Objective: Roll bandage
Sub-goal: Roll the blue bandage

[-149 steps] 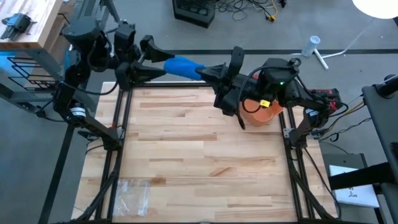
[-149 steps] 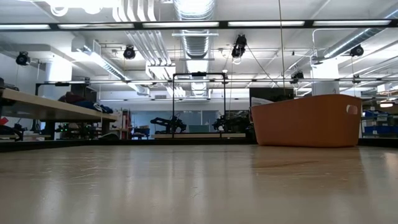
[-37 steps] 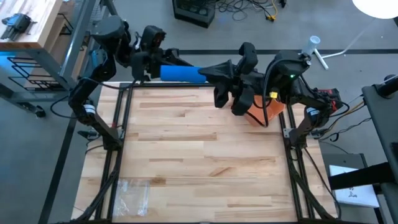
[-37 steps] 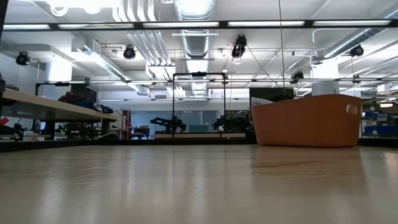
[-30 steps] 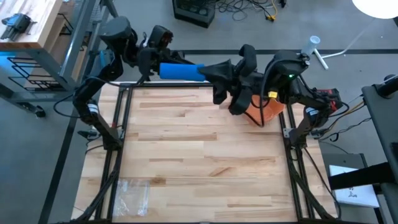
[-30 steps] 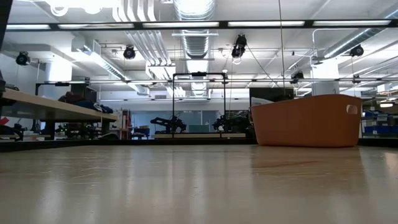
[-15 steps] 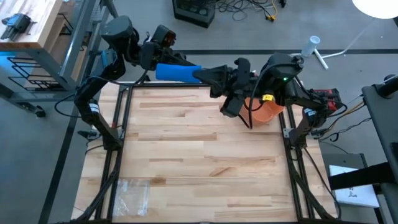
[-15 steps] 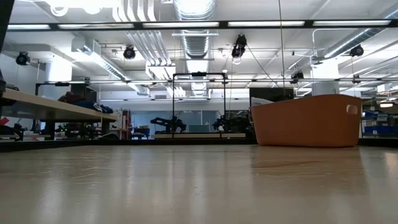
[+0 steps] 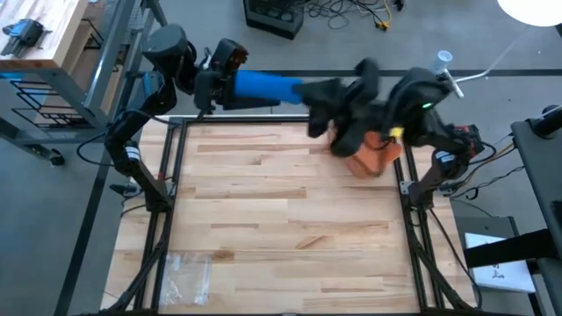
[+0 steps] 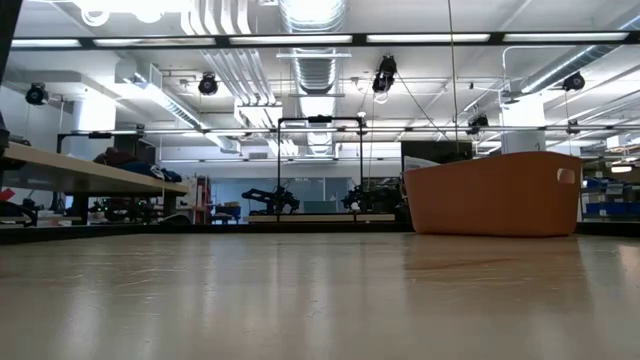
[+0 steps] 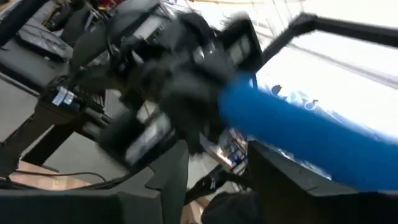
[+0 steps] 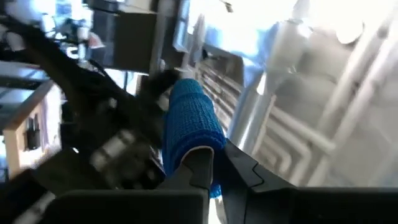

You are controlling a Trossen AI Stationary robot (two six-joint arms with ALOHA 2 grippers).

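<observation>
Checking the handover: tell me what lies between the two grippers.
The blue bandage roll spans the gap between the left gripper and the right gripper, seen in the high view; nothing else lies there.

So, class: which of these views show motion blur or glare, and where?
High view: the right arm and its pincer are smeared. Left wrist view: the blue bandage roll and the arm beyond it blur against a glaring background. Low view: sharp, with the orange bin.

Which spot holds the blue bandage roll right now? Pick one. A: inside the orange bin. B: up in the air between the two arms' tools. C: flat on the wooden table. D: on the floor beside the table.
B: the high view shows the blue bandage roll spanning the gap between the left tool and the right tool, beyond the far edge of the table, not in the orange bin.
</observation>
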